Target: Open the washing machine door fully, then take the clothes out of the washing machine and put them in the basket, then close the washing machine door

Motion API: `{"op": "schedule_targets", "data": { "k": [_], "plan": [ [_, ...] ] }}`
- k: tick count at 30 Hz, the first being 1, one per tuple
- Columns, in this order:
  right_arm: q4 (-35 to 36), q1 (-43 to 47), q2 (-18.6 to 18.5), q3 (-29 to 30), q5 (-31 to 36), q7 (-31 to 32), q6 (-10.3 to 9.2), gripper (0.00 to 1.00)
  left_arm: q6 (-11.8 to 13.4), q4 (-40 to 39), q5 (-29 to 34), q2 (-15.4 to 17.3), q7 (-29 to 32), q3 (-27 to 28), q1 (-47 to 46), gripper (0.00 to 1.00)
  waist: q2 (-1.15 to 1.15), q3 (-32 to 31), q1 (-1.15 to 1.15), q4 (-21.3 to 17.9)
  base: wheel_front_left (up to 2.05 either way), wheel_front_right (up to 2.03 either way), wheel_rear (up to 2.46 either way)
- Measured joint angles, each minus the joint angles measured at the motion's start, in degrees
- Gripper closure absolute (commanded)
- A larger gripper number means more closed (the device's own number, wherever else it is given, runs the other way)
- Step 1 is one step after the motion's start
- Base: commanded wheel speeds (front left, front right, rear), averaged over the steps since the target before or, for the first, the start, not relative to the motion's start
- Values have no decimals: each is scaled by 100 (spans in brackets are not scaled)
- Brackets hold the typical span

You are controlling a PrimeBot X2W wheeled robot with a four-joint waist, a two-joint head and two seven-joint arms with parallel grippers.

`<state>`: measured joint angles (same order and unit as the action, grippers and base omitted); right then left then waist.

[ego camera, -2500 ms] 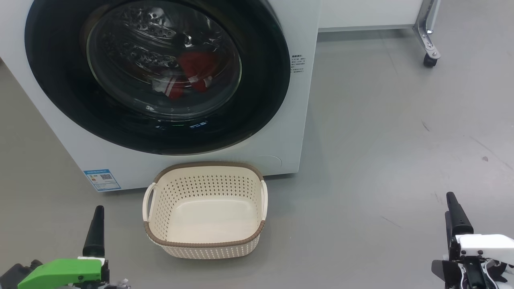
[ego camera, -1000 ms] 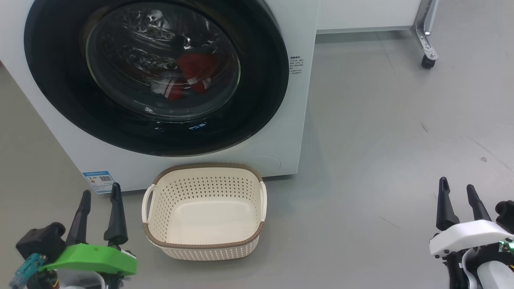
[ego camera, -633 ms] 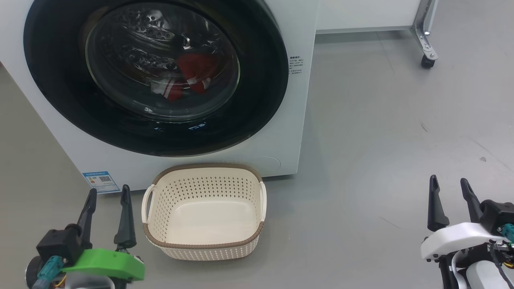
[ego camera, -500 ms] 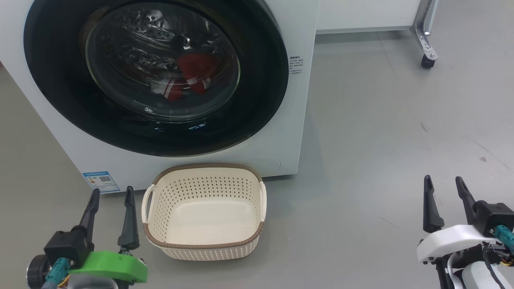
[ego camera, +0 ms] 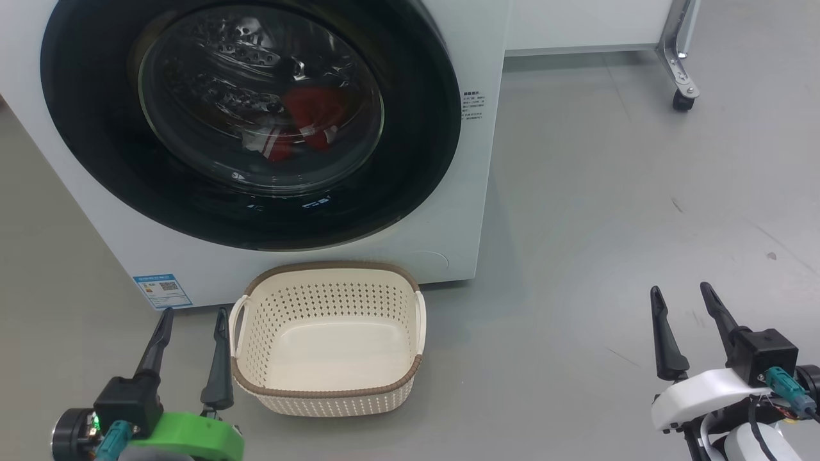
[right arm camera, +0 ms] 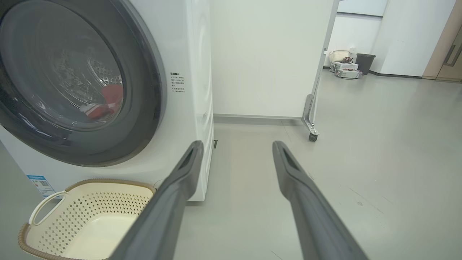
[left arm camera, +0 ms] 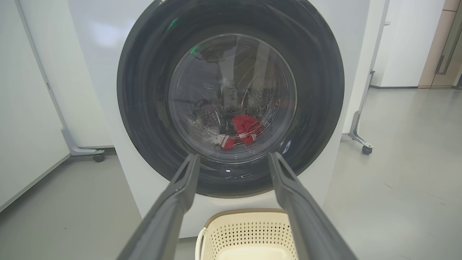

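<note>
Since the earlier head pictures both arms have swung inward and turned, so each claw now shows two fingers; the door, clothes and basket have not shifted.

Head view: the left claw (ego camera: 195, 312) stands wide open and empty just beside the left handle of the small cream perforated plastic basket with a brown rim (ego camera: 327, 264). The right claw (ego camera: 680, 288), equally spread and empty, hangs over bare grey floor (ego camera: 608, 211), well apart from the basket. The basket sits empty on the floor against the big white front-loading washing machine (ego camera: 477, 51). Its large round door with a glossy black rim (ego camera: 416, 128) is shut, and the bright red clothes with white stripes (ego camera: 314, 112) lie in the drum behind the glass. A small blue label sticker (ego camera: 162, 289) marks the washer's lower left.

Left wrist view: the left claw (left arm camera: 234, 156) points at the door (left arm camera: 144, 108), the clothes (left arm camera: 245, 126) between its fingers, the basket (left arm camera: 249, 231) below.

Right wrist view: the right claw (right arm camera: 238, 143) points past the washer's right edge (right arm camera: 196, 72); door (right arm camera: 144, 119), clothes (right arm camera: 108, 97) and basket (right arm camera: 90, 213) lie left.
</note>
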<state>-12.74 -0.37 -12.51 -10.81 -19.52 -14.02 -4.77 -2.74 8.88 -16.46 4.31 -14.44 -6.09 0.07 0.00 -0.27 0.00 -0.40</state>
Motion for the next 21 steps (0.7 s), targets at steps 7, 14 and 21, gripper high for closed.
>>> {"op": "schedule_targets", "data": {
  "k": [7, 14, 21],
  "plan": [
    [-2, 44, 36, 18, 0, 0, -1, 0, 0, 77, 0, -25, 0, 3, 0, 0, 0, -6, 0, 2, 0, 0, 0],
    [-1, 56, 77, 65, 2, 0, -43, 0, 1, 174, 0, -43, 0, 8, 0, 0, 0, -8, 0, -2, 0, 0, 0],
    [-1, 60, 94, 88, 51, 0, -43, 0, 1, 272, 0, -71, 0, 8, 1, 0, 0, -8, 0, -6, 0, 0, 0]
  ]
}}
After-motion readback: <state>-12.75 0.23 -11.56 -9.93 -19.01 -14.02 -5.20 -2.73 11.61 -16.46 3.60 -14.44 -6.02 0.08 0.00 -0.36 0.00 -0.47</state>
